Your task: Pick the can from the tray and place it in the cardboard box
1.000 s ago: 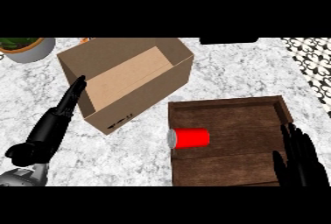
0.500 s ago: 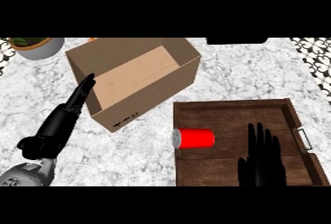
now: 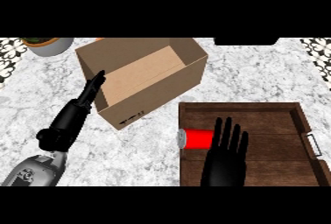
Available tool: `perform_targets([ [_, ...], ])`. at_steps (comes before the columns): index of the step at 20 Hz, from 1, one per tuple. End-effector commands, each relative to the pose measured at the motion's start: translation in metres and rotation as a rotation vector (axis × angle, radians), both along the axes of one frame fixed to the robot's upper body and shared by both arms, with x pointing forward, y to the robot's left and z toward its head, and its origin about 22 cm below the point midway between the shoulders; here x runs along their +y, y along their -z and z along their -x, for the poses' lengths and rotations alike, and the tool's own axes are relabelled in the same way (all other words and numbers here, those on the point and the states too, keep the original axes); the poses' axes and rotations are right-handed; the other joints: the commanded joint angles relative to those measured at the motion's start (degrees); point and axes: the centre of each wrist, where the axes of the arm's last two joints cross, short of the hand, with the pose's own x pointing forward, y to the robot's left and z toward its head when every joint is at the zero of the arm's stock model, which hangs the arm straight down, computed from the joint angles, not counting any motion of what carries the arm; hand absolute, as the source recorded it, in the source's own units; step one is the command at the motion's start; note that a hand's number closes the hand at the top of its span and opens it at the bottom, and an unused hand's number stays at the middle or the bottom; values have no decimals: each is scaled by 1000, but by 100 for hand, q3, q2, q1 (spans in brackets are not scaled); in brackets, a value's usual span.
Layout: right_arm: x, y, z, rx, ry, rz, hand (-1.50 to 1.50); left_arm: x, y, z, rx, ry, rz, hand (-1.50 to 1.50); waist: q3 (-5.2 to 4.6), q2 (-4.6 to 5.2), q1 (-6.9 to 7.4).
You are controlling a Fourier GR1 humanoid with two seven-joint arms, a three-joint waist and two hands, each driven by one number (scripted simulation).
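So: one can (red), one tray, one cardboard box.

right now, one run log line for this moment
phase: pre-grasp | right hand: open over tray, beside red can | left hand: open beside cardboard box | can: lying in tray, unheld

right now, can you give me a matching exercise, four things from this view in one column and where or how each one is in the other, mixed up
Column one
1 can
2 cardboard box
3 right hand
4 left hand

Column two
a open top, left of the tray
b fingers straight, over the tray beside the can
c on its side at the tray's left edge
d fingers straight, along the cardboard box's left side

Pairs: 1-c, 2-a, 3-b, 4-d
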Motion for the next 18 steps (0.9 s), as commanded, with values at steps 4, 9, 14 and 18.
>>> perform_targets([
  [4,32,-12,-16,-5,152,71,-150,-24,21,13,101,76,35,0,-15,39,116],
  [9,32,-8,-21,21,146,94,-150,-16,17,-4,108,49,18,0,-14,49,37],
  [14,29,-10,-21,85,158,77,-150,-5,17,0,117,45,15,0,-15,36,40],
  [18,29,-5,-35,107,172,72,-150,-17,14,-12,85,56,13,0,-15,57,8],
])
